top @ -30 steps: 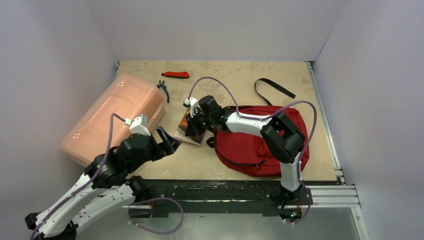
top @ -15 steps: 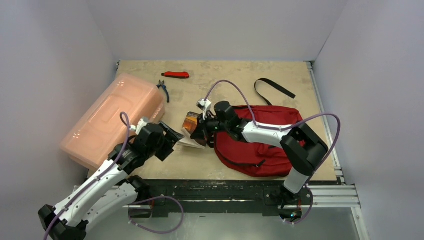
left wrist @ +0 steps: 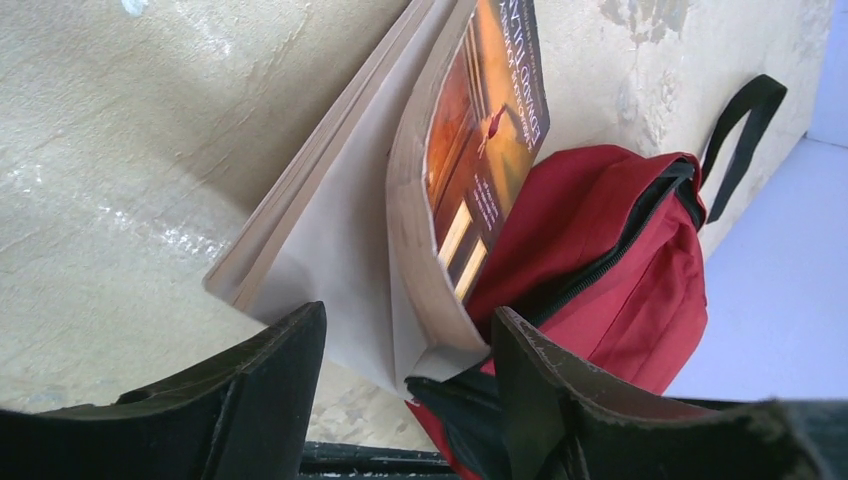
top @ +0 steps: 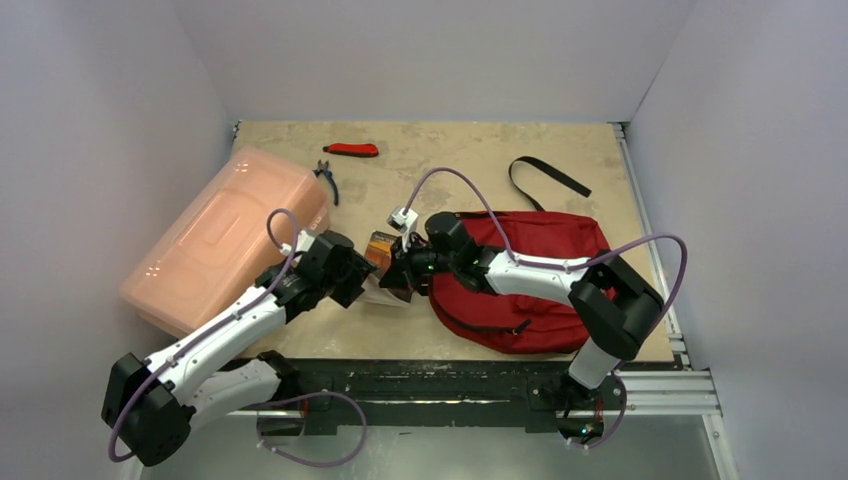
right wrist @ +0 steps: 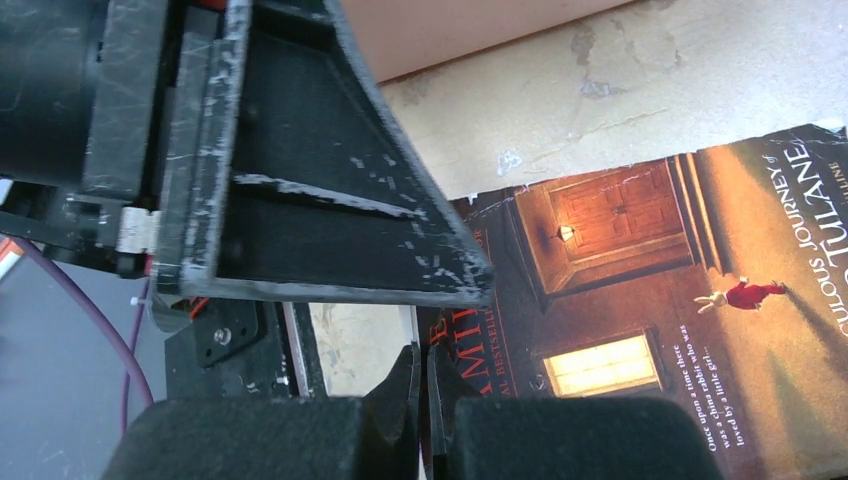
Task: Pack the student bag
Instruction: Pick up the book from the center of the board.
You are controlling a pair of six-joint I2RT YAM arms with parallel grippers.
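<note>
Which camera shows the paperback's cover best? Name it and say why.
Right wrist: the paperback fills much of the frame, cover art and title lettering readable. Left wrist shows it steeply foreshortened beside the red backpack. Top external shows only a small orange patch.

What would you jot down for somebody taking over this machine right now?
Left pincer: open, jaws either side of the book's near corner, not gripping.
Right pincer: shut on the front cover of the book, tilting it up.
Book: partly open, lower pages on the table, cover leaning toward the unzipped mouth of the student bag.
Done: book gripped, not yet in the bag.
Left: get the book inside.
</note>
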